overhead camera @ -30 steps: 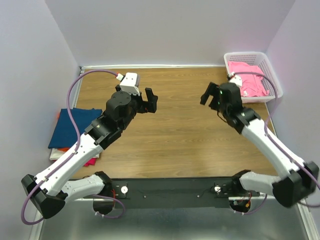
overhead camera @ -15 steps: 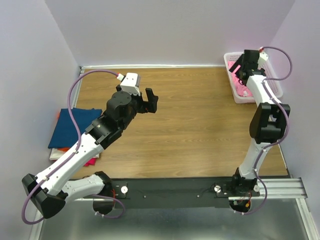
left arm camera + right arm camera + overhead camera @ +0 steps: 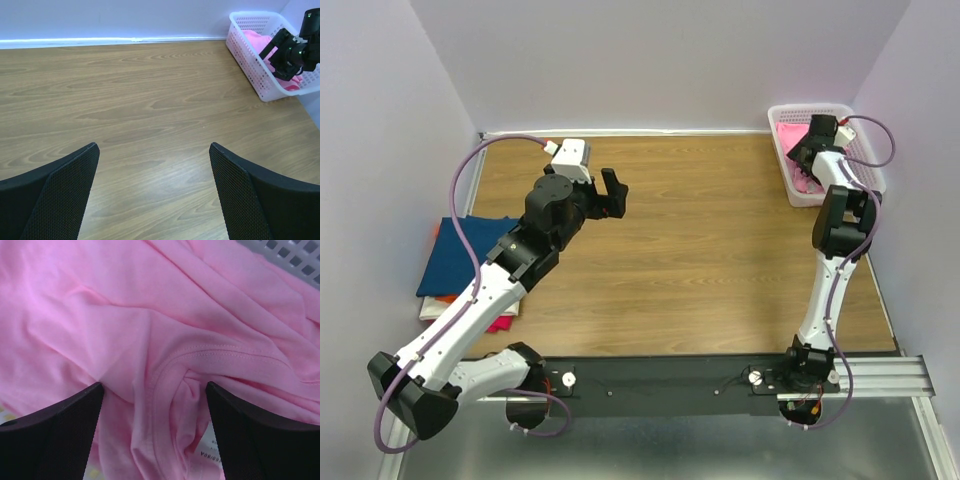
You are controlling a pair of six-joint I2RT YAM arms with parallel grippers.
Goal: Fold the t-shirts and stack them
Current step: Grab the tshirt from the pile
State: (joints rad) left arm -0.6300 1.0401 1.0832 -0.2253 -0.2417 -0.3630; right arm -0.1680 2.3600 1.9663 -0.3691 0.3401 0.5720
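Pink t-shirt: lying crumpled in the white mesh basket at the far right corner of the table, with collar seam and label showing in the right wrist view. By the look of it, it is waiting there as the next piece to be folded.

Right gripper: reaching down into the basket, jaws standing wide apart and straddling the collar, gripping nothing. The cloth is lying between the fingers but is not pinched. The wide spread is probably readying a bite on a thick bunch of fabric near the neckline.

Left gripper: hovering over bare wood at the middle-left of the table, jaws equally wide, empty, facing the basket. It is likely waiting to share the shirt once it is out.

Folded pile: dark blue t-shirt lying on top at the table's left edge, red cloth peeking out underneath. The pile is sitting well apart from the basket, leaving the middle as working space.

Stage, as judged: picking up the next shirt, grasp not yet made.
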